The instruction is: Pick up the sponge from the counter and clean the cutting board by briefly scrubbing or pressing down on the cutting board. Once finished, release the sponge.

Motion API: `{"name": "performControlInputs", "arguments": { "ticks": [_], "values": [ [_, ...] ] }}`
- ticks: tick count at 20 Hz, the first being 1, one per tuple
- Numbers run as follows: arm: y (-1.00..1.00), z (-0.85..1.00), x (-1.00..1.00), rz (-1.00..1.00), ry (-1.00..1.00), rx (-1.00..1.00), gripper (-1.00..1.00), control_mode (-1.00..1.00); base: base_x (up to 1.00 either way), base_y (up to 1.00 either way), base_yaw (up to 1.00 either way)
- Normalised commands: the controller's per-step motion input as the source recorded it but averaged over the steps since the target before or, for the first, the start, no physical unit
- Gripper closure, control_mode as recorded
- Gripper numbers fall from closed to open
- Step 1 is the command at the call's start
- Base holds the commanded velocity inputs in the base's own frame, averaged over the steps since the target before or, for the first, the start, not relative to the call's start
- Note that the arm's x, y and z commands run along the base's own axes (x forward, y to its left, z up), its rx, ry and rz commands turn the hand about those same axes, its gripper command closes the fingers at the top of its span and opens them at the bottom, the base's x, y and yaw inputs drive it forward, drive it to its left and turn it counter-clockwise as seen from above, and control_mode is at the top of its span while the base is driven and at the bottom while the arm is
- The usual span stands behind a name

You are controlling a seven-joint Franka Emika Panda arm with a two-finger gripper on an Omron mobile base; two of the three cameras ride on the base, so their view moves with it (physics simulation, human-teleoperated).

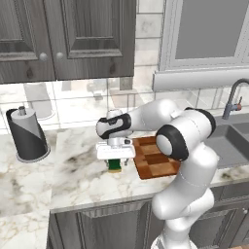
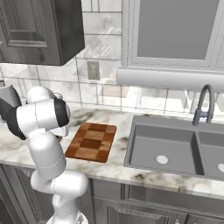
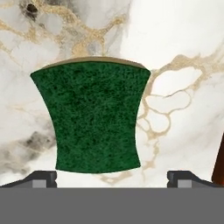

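Sponge (image 3: 92, 118) lies on the bench (image 1: 78, 180) just beside the cutting board's (image 1: 155, 163) edge. My gripper (image 3: 112, 177) hovers spread above it, pickup step; next I would lower and pinch it.

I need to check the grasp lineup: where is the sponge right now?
The sponge sits on the counter just left of the cutting board, directly under the gripper; in the hand view it lies between the open fingertips.
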Motion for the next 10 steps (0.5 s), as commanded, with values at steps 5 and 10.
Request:
{"name": "performControlInputs", "arguments": {
  "ticks": [5,10],
  "values": [
    [0.0,-0.1,0.13,0.0,0.0,0.0,-1.0,-1.0,0.0,0.0,0.0],
    [0.0,-0.01,0.2,0.0,-0.05,0.0,-1.0,-1.0,0.0,0.0,0.0]
  ]
}}
